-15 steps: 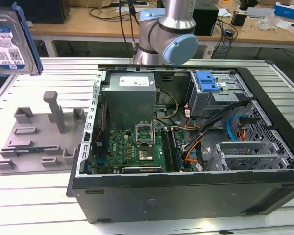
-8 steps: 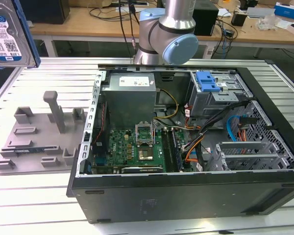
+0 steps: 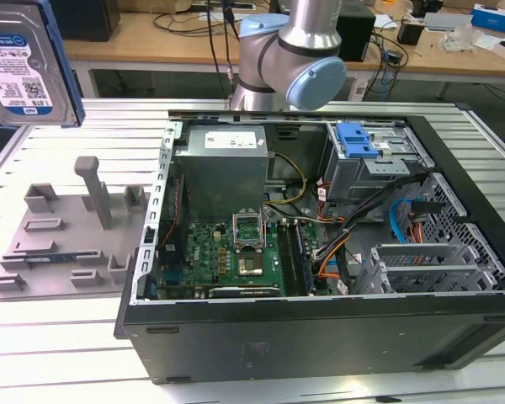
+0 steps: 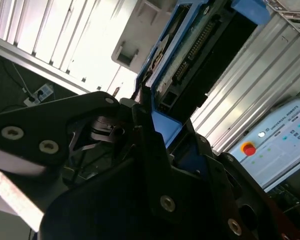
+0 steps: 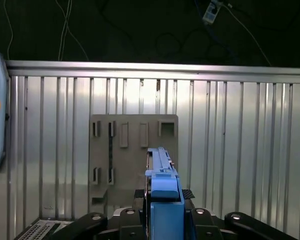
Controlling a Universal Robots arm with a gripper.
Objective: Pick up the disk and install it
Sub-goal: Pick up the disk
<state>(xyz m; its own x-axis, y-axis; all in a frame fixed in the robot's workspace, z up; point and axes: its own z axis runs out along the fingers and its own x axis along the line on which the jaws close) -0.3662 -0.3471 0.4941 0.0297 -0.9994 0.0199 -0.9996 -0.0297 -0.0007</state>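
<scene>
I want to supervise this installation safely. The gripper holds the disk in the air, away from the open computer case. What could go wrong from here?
1. The gripper seems to clamp the disk near one end, well above the table; a slip could drop it.
2. Loose cables lie beside the drive cage inside the case; the disk might snag them on entry.
</scene>
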